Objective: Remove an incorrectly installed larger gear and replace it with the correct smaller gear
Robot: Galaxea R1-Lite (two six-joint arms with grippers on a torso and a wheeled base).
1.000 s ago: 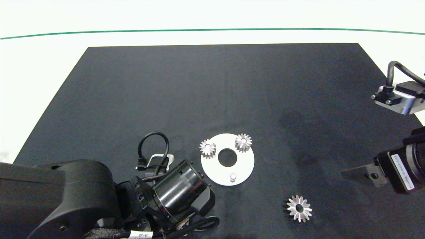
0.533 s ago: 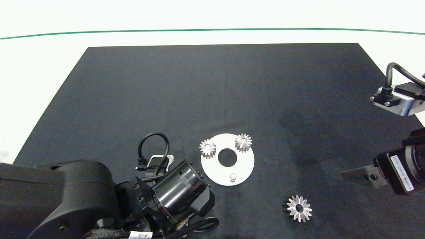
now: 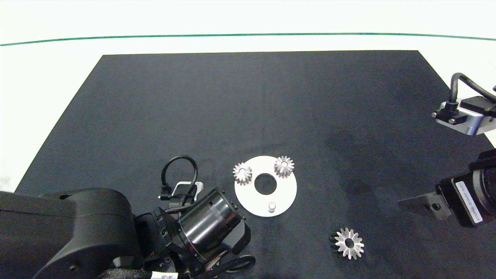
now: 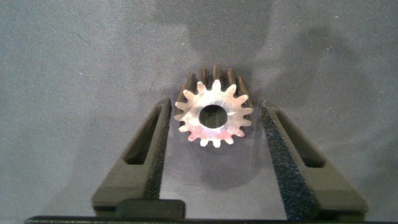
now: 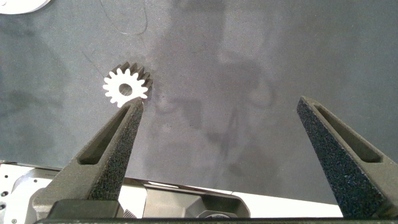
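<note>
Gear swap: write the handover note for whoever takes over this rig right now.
Left end effector: open, fingers either side of the smaller gear on the black mat, not gripping it.
Right end effector: open, empty, near the mat's right edge.
Done: larger gear is off the white plate, flat on the mat.
Plate: two small gears seated, third peg bare.
Left: grip the smaller gear, seat it on that peg.

head: overhead, far | wrists: close, downward | head/right share larger gear (image 3: 349, 243) (image 5: 125, 88)
</note>
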